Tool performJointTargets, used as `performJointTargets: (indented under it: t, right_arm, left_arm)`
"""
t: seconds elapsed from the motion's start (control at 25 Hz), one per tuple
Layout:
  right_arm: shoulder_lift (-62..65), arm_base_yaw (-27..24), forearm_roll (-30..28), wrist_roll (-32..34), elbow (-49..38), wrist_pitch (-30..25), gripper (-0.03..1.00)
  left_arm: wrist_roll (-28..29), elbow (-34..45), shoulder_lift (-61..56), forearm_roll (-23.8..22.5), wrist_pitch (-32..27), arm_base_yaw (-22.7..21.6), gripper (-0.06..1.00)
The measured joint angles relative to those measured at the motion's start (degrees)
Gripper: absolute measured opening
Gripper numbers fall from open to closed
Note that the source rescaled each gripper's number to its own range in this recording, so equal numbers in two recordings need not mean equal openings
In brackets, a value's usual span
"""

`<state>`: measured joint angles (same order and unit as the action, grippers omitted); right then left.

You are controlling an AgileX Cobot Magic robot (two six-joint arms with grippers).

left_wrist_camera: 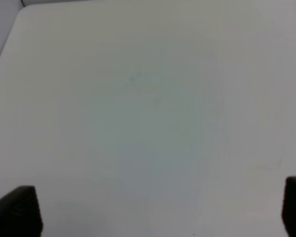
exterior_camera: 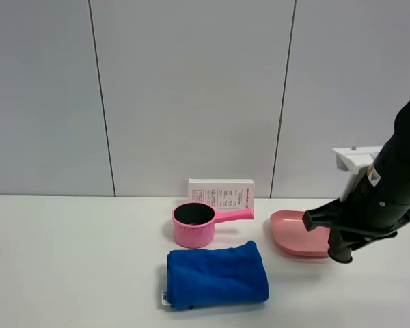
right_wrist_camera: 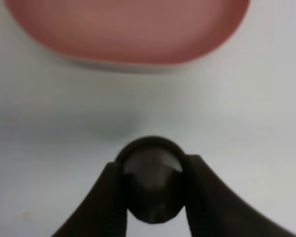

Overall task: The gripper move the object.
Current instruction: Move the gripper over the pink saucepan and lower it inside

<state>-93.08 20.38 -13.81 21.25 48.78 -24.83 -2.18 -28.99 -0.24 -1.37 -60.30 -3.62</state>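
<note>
- The left gripper (left_wrist_camera: 155, 210) is seen only in its own wrist view, jaws spread wide over bare bench (left_wrist_camera: 138, 98).
- A pink saucepan (exterior_camera: 193, 224), a blue cloth (exterior_camera: 216, 275) and a pink plate (exterior_camera: 294, 240) are shown by the high camera.
- The capsule (right_wrist_camera: 152, 190) is pinched in the jaws of the right gripper (exterior_camera: 341, 254), near the plate's edge; only the right wrist view reveals it.
</note>
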Motion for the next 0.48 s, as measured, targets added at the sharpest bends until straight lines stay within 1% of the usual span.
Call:
performJointTargets:
  t: [0.16, 0.24, 0.32, 0.4, 0.48]
  right_arm:
    - [3.00, 3.58, 9.79, -12.43, 6.94, -5.47, 0.00]
    - [2.98, 5.47, 13.81, -16.86, 12.04, -8.10, 0.00]
    - [2.26, 7.49, 15.19, -18.99, 17.65, -8.97, 0.00]
    - [0.79, 9.11, 15.21, -20.05, 22.75, -9.27, 0.00]
    - [-1.89, 10.72, 14.75, -20.33, 28.09, -10.84, 0.00]
  left_arm:
    - [0.00, 0.00, 0.00, 0.00, 0.00, 0.00, 1.00]
    - [0.00, 0.00, 0.00, 0.00, 0.00, 0.00, 1.00]
    - [0.00, 0.00, 0.00, 0.00, 0.00, 0.00, 1.00]
    - [0.00, 0.00, 0.00, 0.00, 0.00, 0.00, 1.00]
    - [0.00, 0.00, 0.00, 0.00, 0.00, 0.00, 1.00]
